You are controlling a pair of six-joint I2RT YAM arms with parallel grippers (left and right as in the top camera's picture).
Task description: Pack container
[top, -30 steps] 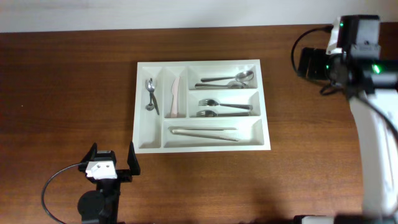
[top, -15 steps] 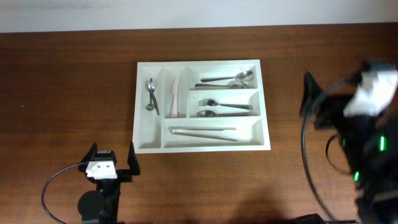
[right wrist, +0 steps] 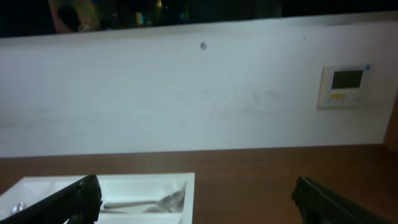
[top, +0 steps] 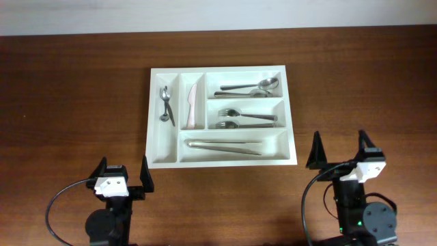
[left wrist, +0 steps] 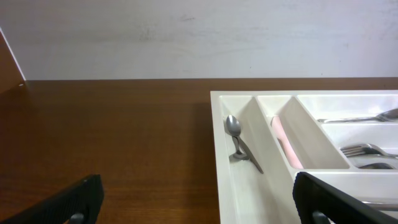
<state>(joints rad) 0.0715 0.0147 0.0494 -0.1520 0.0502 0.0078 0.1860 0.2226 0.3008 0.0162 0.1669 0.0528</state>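
The white five-compartment container [top: 292,147] lies in the middle of the brown table. It holds a small spoon [top: 164,104], a pink knife [top: 192,104], spoons [top: 250,87], forks [top: 244,119] and tongs [top: 224,145]. My left gripper [top: 122,175] is open and empty near the front edge, left of the container's front corner. My right gripper [top: 338,149] is open and empty at the front right, beside the container. The left wrist view shows the container's left part [left wrist: 230,180], the right wrist view its far corner [right wrist: 189,186].
A white wall [right wrist: 186,93] with a small wall panel [right wrist: 345,84] stands behind the table. Bare wood table [top: 75,102] surrounds the container on all sides.
My right arm has swung from the far right back of the table to the front right, and its gripper is now well above the table beside the container. The left arm has not moved.
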